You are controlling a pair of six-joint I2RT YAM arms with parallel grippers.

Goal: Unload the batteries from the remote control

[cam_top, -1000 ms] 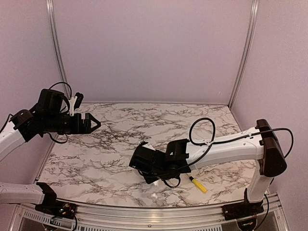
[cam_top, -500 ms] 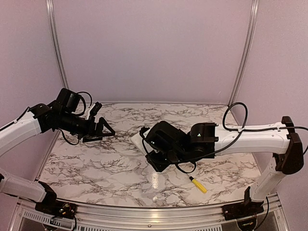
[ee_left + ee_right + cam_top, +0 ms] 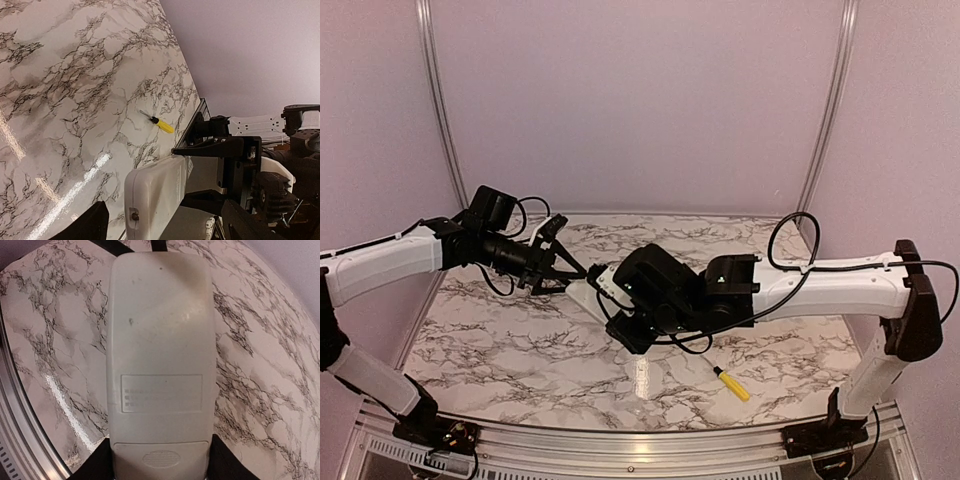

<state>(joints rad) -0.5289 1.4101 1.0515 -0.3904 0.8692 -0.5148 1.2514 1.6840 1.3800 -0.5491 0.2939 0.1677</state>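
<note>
Right gripper (image 3: 160,462) is clamped on one end of the single slim white rectangular plastic remote control (image 3: 161,340), holding it in the air above the white, grey-veined marble-patterned table (image 3: 500,340), to the left of and farther back than the one small yellow-handled screwdriver (image 3: 732,384) lying on it. From that grip the remote's long axis runs away from the screwdriver, up and to the left, and its free end points into the left gripper (image 3: 570,275). That gripper's two black fingers stand spread on either side of the rounded end, with gaps showing. The remote's plain back, with a label panel, faces the right wrist camera. A second earlier the right gripper sat low, just beside the screwdriver, and the left gripper hung at the far left edge; both have since met farther from the screwdriver, which has not moved.
</note>
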